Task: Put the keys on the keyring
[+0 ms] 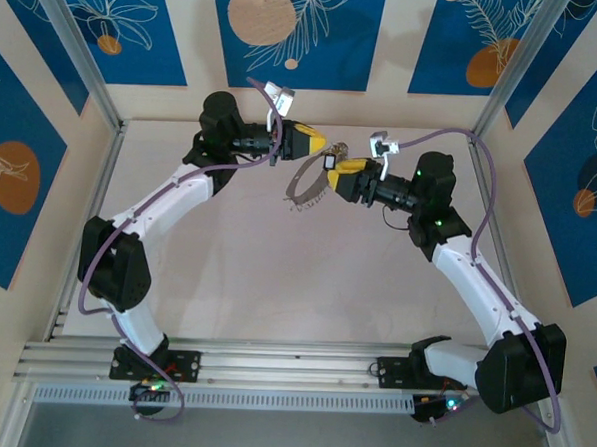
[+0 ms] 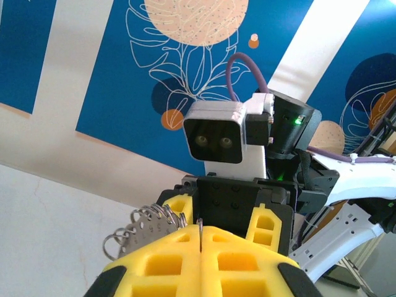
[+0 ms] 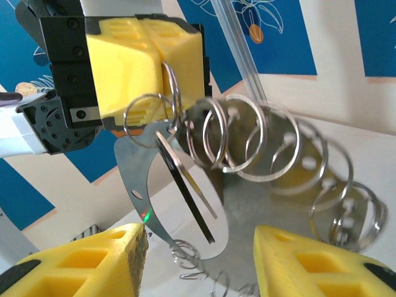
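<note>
Silvery flat-band keyring (image 3: 247,204) w/ wire split rings along its edge sits between both arms over the pale tabletop (image 1: 256,271). Its lower part is cut off behind my right gripper (image 3: 199,235), whose yellow fingers stand spread w/ nothing seen pinched. Left gripper (image 3: 158,62) is clenched on one split ring. Overhead cam gives just a small blurry loop, plus the tiny dark tag key w/ pale centre (image 1: 329,162) at the right gripper's tip. On the left wrist cam, the right arm's grey camera box (image 2: 216,139) blocks what's beyond.
</note>
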